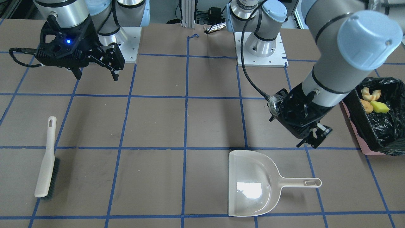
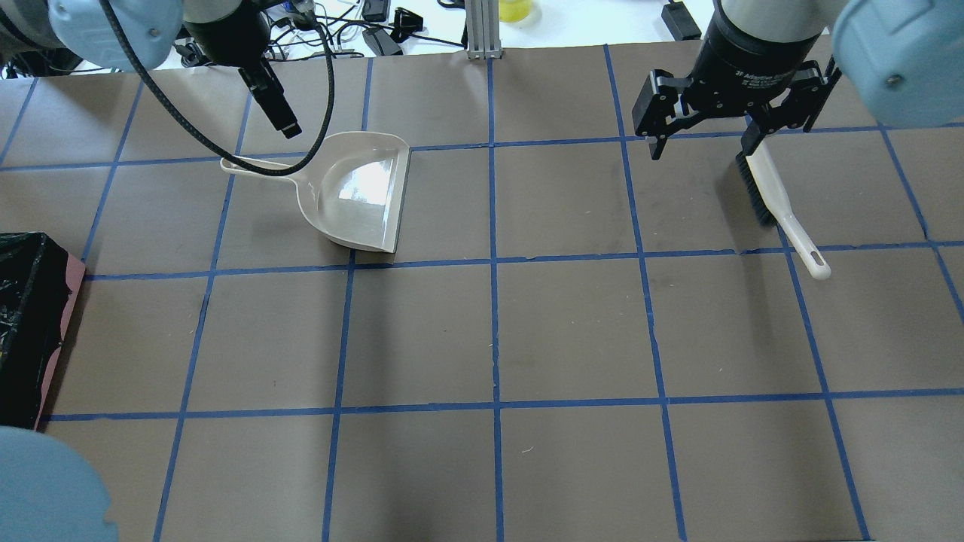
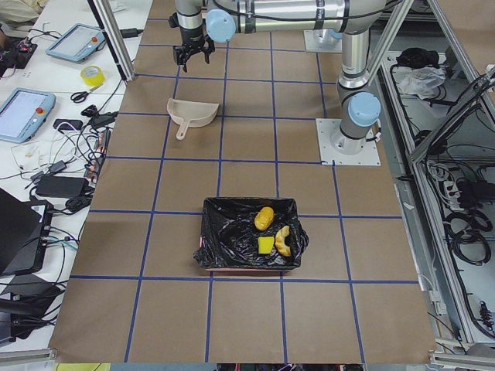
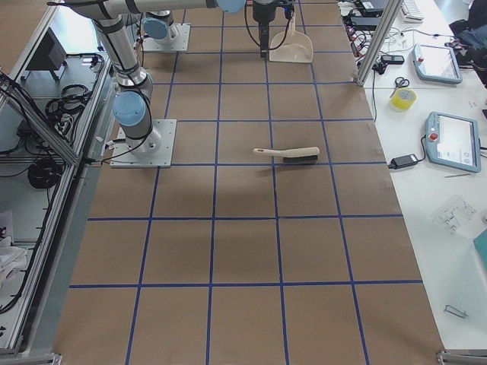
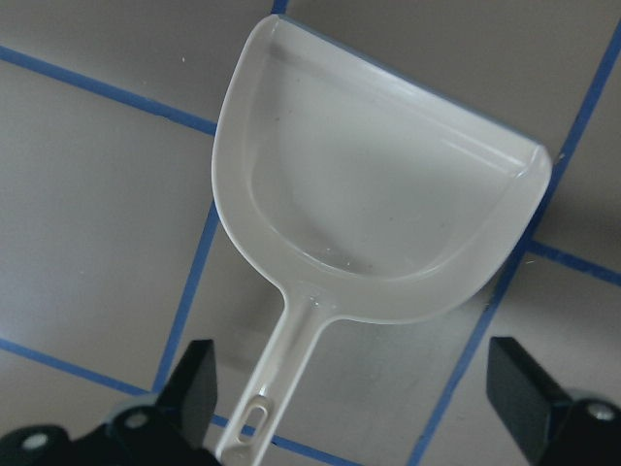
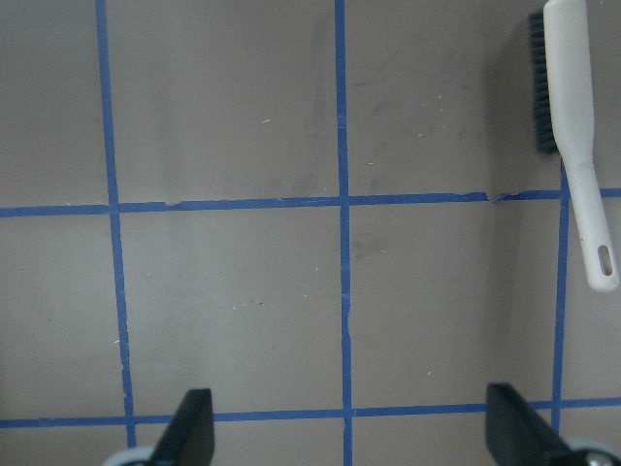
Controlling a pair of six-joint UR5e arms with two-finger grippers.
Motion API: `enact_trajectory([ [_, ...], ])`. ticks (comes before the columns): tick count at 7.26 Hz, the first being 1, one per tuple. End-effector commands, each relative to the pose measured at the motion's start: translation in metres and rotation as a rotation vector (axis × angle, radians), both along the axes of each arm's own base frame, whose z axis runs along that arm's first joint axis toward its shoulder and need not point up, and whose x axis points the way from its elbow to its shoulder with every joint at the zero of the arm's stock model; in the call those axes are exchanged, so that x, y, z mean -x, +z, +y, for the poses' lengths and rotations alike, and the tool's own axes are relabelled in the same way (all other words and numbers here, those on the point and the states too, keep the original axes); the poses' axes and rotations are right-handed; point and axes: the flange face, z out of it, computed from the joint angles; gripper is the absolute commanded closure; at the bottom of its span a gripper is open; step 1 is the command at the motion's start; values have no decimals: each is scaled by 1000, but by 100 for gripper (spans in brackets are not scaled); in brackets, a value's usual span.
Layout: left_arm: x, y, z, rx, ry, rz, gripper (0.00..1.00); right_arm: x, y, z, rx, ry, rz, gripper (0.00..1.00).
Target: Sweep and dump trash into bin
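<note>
The trash lies inside the bin [image 1: 379,139]: a croissant-like piece [image 1: 371,92], a tan potato-like oval [image 1: 367,106] and a yellow-green sponge wedge [image 1: 379,107]. The exterior left view shows all three in the black-lined bin [image 3: 232,232]. The beige dustpan [image 1: 250,186] lies empty on the table. My left gripper [image 5: 354,408] is open and empty, hovering over the dustpan's handle [image 5: 281,369]. It also shows in the front view [image 1: 313,139]. My right gripper [image 2: 700,147] is open and empty, raised beside the beige brush [image 2: 776,196].
The bin [image 2: 30,324] stands at the table's left edge in the overhead view, its pink base edge showing. The brush [image 1: 47,164] lies flat, bristles sideways. Blue tape lines grid the brown table. Cables and devices sit beyond the far edge.
</note>
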Motion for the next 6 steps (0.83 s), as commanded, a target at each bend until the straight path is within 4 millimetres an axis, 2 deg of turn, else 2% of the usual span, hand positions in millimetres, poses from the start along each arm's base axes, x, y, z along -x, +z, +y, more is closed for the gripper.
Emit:
enact_trajectory([
  [1,1,46,54,-63,313,-7,0,-1,-2,-1,-1,0,-5,0],
  [2,0,70,80,-60,428,-15,0,-1,-2,-1,-1,0,-5,0],
  [3,-1,78,96,-81,574,-20,0,-1,-2,-1,-1,1,-8,0],
  [4,-5,72,99,-86,675,-19,0,-1,-3,-2,-3,1,-6,0],
  [5,-5,61,105,-103,719,-17,0,-1,-2,-2,0,1,-6,0],
  [6,-6,59,108,-85,710,-13,0,-1,-2,-2,0,1,-8,0],
])
